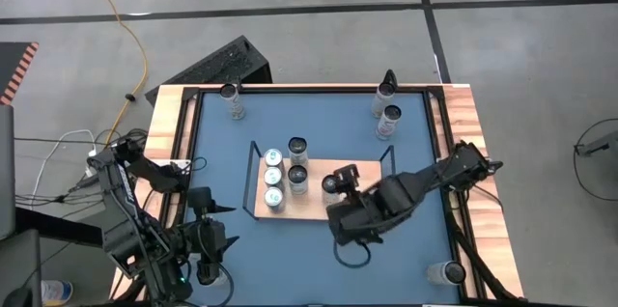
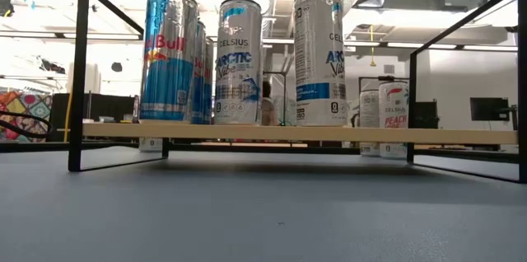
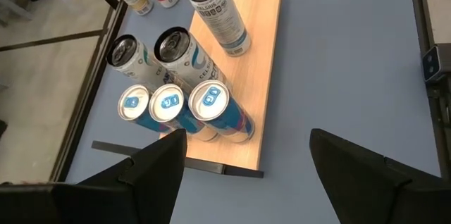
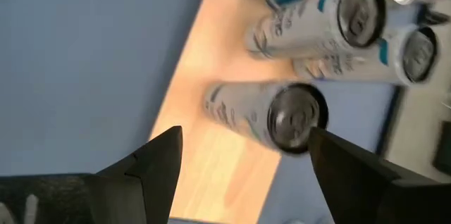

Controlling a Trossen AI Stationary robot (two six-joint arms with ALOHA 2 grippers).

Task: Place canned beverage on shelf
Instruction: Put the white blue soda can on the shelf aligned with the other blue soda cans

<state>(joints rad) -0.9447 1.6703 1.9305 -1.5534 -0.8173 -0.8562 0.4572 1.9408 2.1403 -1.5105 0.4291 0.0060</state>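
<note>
- The step in hand looks like the release of a can onto the shelf (image 1: 319,206): the right gripper (image 4: 243,164) hovers above the board with its fingers spread wide, and a silver Celsius can (image 4: 278,115) stands upright on the wood between and beyond the fingertips.
- In the right wrist view there is a gap on only one side of that can, so the fingers may not be fully clear of it.
- To finish well, the right arm should lift straight up with the fingers kept wide, since a sideways pull could clip the can's rim and tip it toward its neighbours.
- The can sits near the middle of the board, apart from the group toward one end: three blue Red Bull cans (image 3: 169,104) in a row and two more Celsius cans (image 3: 176,48) beside them.
- In the high view the newly set can (image 1: 331,183) lies just beside the right gripper's tip, on the side toward the group.
- The left gripper (image 3: 246,157) waits at the table's near left corner, fingers wide and empty, looking along the shelf.
- Further cans stand on the blue tabletop (image 1: 415,249) off the shelf: one (image 1: 231,98) at the far left, two (image 1: 387,112) at the far right, one (image 1: 447,272) at the near right.
</note>
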